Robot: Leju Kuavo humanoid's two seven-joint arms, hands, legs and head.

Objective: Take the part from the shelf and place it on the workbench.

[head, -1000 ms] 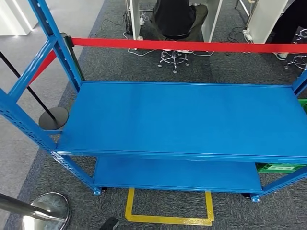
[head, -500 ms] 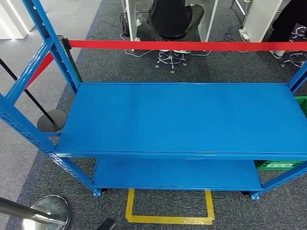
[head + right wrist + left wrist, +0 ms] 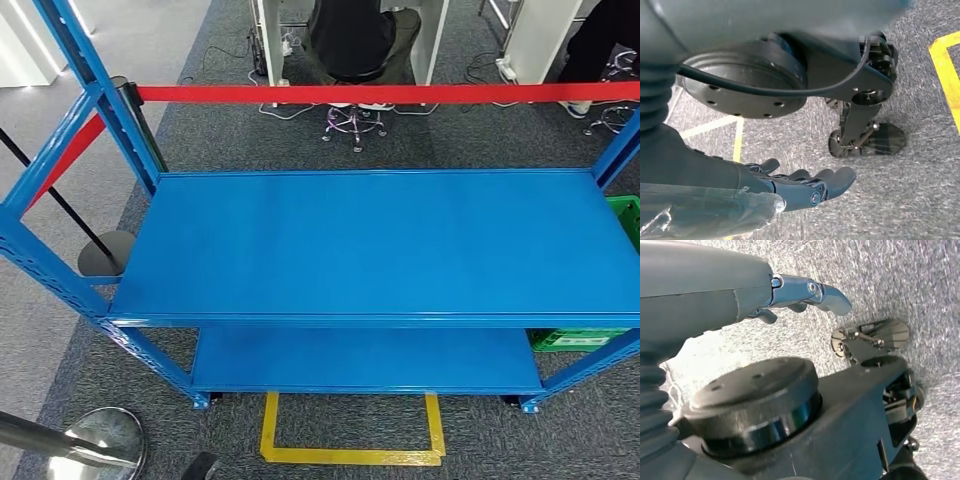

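Note:
A blue metal shelf [image 3: 377, 250] stands in front of me in the head view; its top board shows plain blue paint from end to end, and a lower board [image 3: 362, 360] sits beneath it. My left hand [image 3: 791, 290] hangs beside my body over grey carpet, fingers stretched out and holding nothing. My right hand [image 3: 802, 187] hangs the same way, its fingers [image 3: 836, 178] straight and apart, with nothing in them.
A red barrier tape [image 3: 377, 93] runs behind the shelf, with a black post base [image 3: 106, 252] at its left end. A chrome post base [image 3: 98, 440] lies near left. A green crate [image 3: 577, 338] sits under the shelf's right end. Yellow floor marking [image 3: 351, 457] lies before the shelf. A person sits beyond the tape [image 3: 355, 35].
The whole picture has slid a little to the left, so the camera has moved; more of the green crate shows at the right. Nothing on the shelf has moved.

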